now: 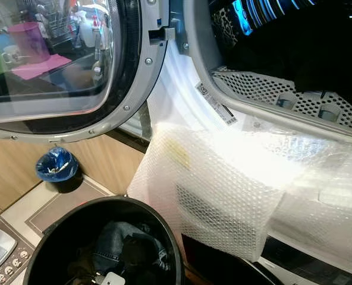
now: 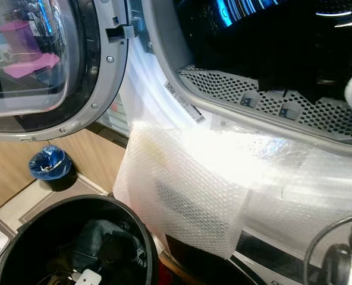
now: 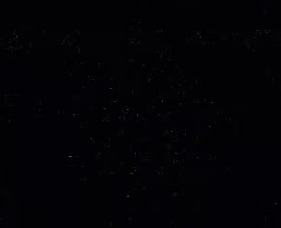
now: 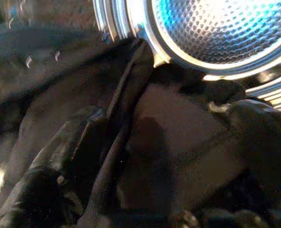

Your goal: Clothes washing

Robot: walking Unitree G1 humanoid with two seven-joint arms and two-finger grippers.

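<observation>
one round black basket (image 1: 57, 228) sits nearest, low on the robot's left, its smooth rim curving around crumpled denim and dark clothes (image 1: 125, 249) with a small white tag on top. just behind it, a sheet of bubble wrap (image 1: 223, 178), dimpled and glossy, drapes over the front of the washing machine (image 2: 295, 249) below its opening. above the wrap lies the grey perforated lip of the drum (image 2: 265, 95), dark inside with blue glints. the round glass door (image 1: 51, 59) stands swung open on the left, its silver ring studded with screws. the floor is pale tile beside wood panelling, and a small bin lined with a blue bag (image 1: 57, 166) stands further back.

the right wrist view looks inside the drum: the right pincer (image 4: 164, 166) has its gloved black fingers (image 4: 60, 156) spread apart around folds of dark cloth (image 4: 173, 142), with the embossed steel drum wall beyond. the left wrist view is too dark, so i cannot tell how the left pincer stands.
</observation>
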